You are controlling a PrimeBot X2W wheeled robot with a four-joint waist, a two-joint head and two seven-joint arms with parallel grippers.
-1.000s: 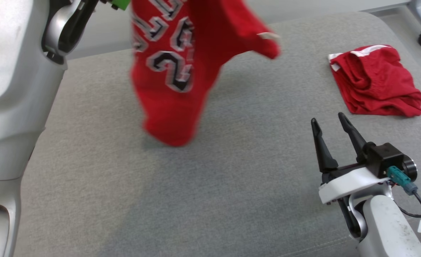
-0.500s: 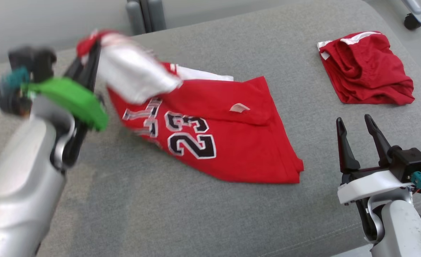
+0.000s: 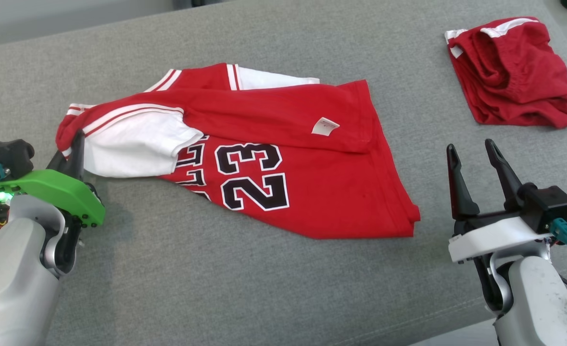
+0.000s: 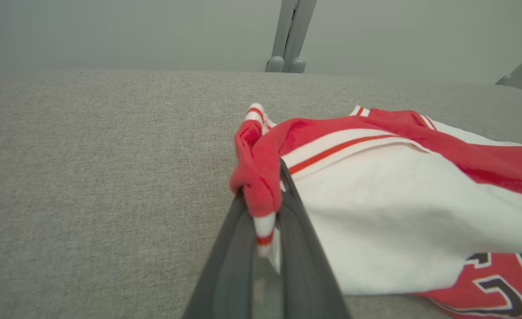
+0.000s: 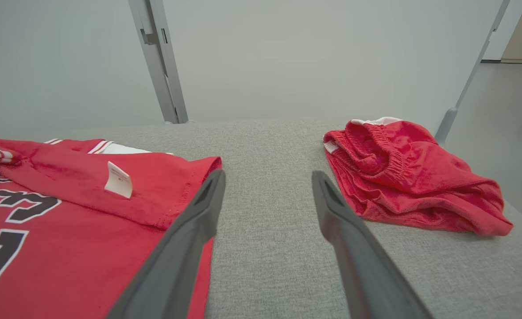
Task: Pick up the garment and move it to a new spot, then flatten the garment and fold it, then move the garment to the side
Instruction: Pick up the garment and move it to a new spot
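Observation:
The garment (image 3: 288,158) is a red jersey with white sleeves and a black "23". It lies rumpled and partly folded over itself in the middle of the grey cushion, a white tag showing on its folded part. My left gripper (image 3: 74,144) is shut on the striped sleeve edge (image 4: 261,195) at the jersey's left end, low over the cushion. My right gripper (image 3: 471,151) hovers open to the right of the jersey's hem (image 5: 199,186), with nothing between its fingers (image 5: 199,221).
A second red garment, crumpled shorts (image 3: 511,74) with white trim, lies at the cushion's far right corner (image 5: 402,173). The grey cushion (image 3: 245,288) has bare fabric in front of the jersey. Metal frame legs (image 5: 159,62) stand behind it.
The jersey hung in the air from my raised left gripper a second ago; the arm came down and to the left, laying it on the cushion. The head camera shifted. My right gripper stayed open.

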